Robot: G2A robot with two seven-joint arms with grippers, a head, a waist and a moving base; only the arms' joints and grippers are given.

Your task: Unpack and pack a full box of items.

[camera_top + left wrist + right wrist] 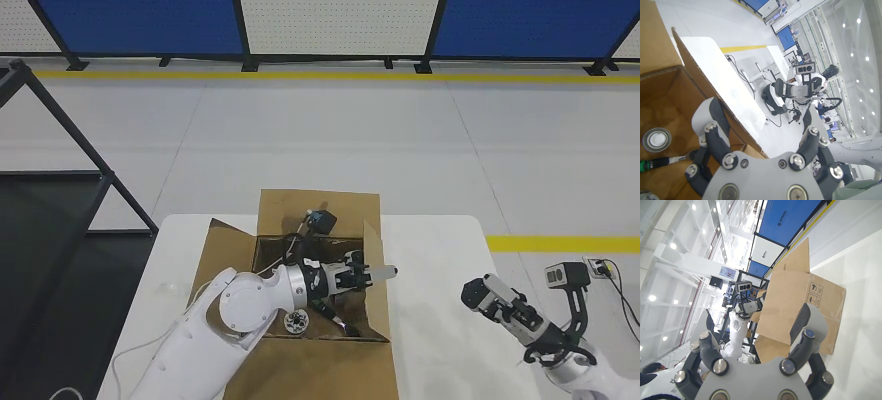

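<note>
1. Cardboard box [320, 205] [668, 98] [791, 294]: stands upright on the white bench [440, 260] [702, 49] [857, 294], mouth facing up, flaps opened out. From above the mouth looks near square, so long axis: can't tell.
2. Inside the box, on its floor:
   - 1 round metal tin [295, 321] [657, 139] w/ white centre, flat face up.
   - 1 tool [659, 162] w/ green-and-black handle and metal tip. It lies flat near the tin, long axis along the box floor, metal end twd the left pincer's nearer finger.
   - 1 more round metal rim [647, 197], cut off at the frame edge. What it is: can't tell.
3. Count: 1 box, 1 whole tin, 1 tool, 1 part-seen rim.
4. Left pincer [378, 272] [762, 106]: over the box mouth, at the box wall on the robot's right, pointing across that wall twd the bench beyond. Released, fingers wide apart, the box's right-hand flap betw. them, not gripped. One finger is over the box interior, the other past the wall's edge.
5. Right pincer [478, 293] [756, 310]: well apart from the box, above the bench on the robot's right of it, pointing twd the box's outer side wall. Released, fingers spread, holding nothing.
</note>
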